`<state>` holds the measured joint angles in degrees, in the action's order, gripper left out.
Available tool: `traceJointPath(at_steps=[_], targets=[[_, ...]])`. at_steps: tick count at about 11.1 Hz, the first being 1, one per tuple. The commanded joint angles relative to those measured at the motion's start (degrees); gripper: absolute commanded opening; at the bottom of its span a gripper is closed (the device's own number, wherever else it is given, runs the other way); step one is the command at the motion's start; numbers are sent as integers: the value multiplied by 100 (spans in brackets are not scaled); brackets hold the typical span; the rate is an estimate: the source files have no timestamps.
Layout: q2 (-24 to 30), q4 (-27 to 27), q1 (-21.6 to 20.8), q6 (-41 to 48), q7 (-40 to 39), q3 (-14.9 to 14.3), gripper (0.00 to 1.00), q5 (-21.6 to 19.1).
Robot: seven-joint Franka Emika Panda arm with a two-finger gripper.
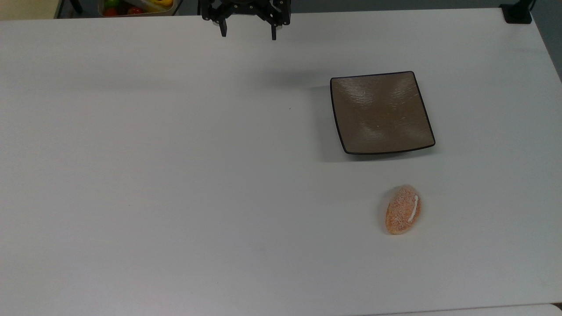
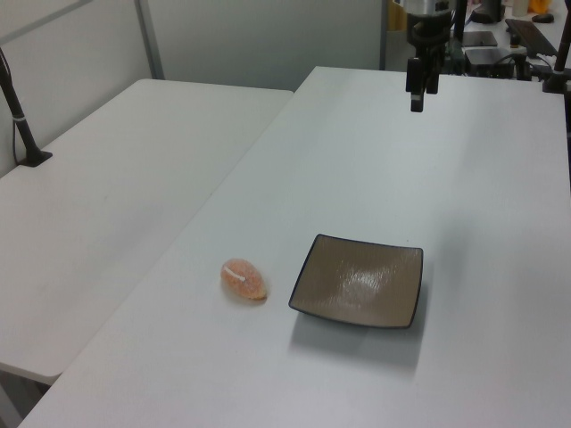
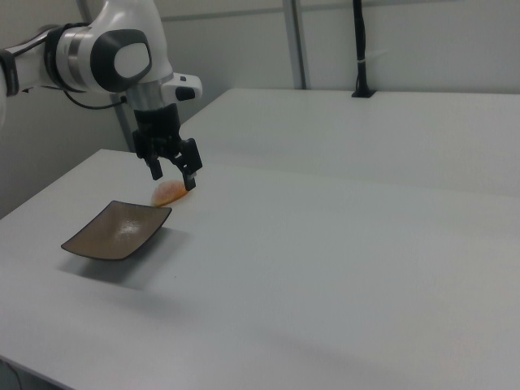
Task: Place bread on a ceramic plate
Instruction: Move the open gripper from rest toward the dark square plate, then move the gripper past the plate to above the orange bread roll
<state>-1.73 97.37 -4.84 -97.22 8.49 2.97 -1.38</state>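
Starting from the white table (image 1: 175, 175), we judge the reach not yet begun: the ceramic plate (image 1: 381, 113) sits empty, our gripper (image 1: 248, 34) hangs spread at the top view's far edge, and the bread (image 1: 402, 210), just nearer than the plate, needs an approach and grasp.

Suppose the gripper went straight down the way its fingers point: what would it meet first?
Most likely the bare white table. The open gripper hangs near the far edge, apart from the ceramic plate and the bread, though depth is uncertain.

Gripper (image 1: 249, 34) points down — fingers (image 1: 224, 31) spread apart, holding nothing.
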Motion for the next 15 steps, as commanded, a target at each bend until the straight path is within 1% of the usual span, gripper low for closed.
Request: traceJointPath(at_steps=[1,3,4,5,7,11,12,13,14,15], targets=[[-99,54,-105,-140,-58,-77,100,-73],[-143,54,-114,-192,-49,-42,100,-90],[-161,54,-201,-219,-41,-42,100,-108],[-274,19,-228,-254,90,-42,100,-108],[-415,45,-367,-753,502,-7,100,-90],[-855,-156,-614,-1684,1311,11,100,-29],[-995,-244,-649,-1895,1461,11,100,-20],[-1248,-462,-754,-2228,1636,11,100,-3],[-1503,-647,-860,-2623,1951,11,100,93],[-1741,-719,-983,-2984,2372,11,100,329]])
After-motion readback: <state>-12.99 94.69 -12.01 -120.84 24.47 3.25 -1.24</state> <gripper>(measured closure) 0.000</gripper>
